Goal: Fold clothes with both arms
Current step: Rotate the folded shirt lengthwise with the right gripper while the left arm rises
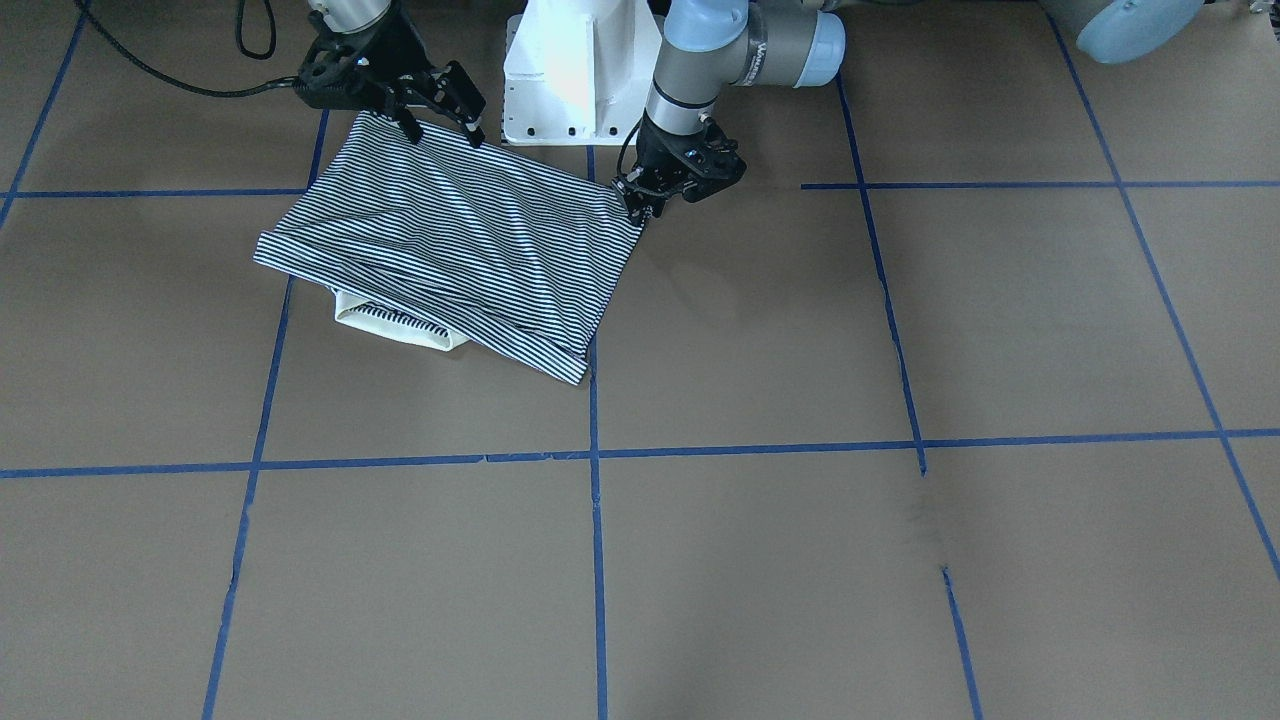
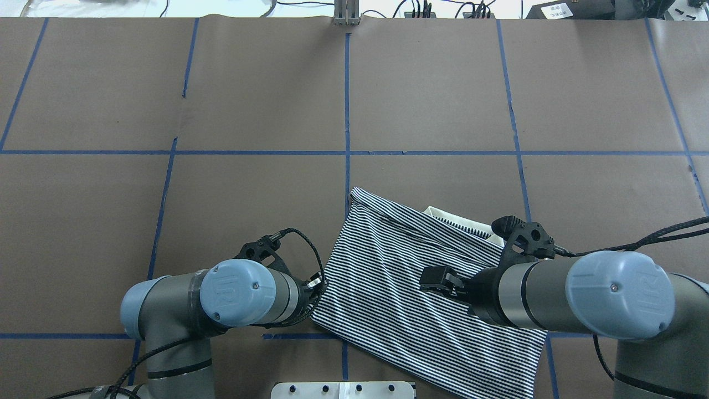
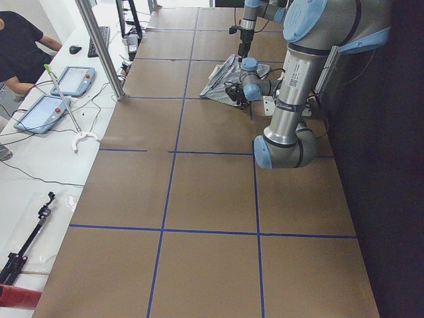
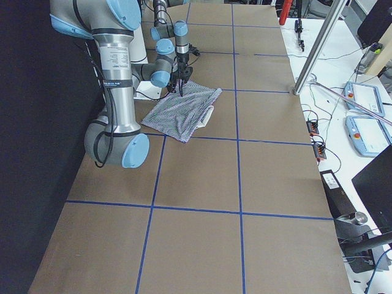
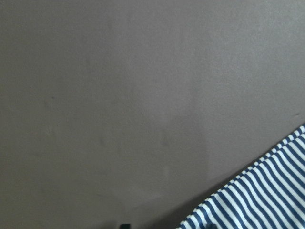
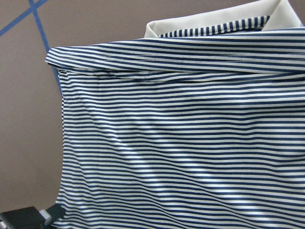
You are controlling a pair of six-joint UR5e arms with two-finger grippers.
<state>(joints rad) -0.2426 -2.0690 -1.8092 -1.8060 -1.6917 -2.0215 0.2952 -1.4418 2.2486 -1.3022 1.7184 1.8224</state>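
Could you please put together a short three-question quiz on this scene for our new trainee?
1. True or false: the striped polo shirt lies spread out in a single layer.
2. What peeks out from under the folded shirt? A) a sock B) its cream collar C) a towel
3. Which arm's pincer is over the shirt with its fingers apart?
Key: 1 false; 2 B; 3 right.

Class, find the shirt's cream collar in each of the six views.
Front-facing: collar below shirt's lower edge.
Overhead: collar at shirt's upper right.
Exterior left: too small to tell.
Exterior right: collar at shirt's right edge.
Left wrist: not in it.
Right wrist: collar top right.
Landmark: the striped shirt.
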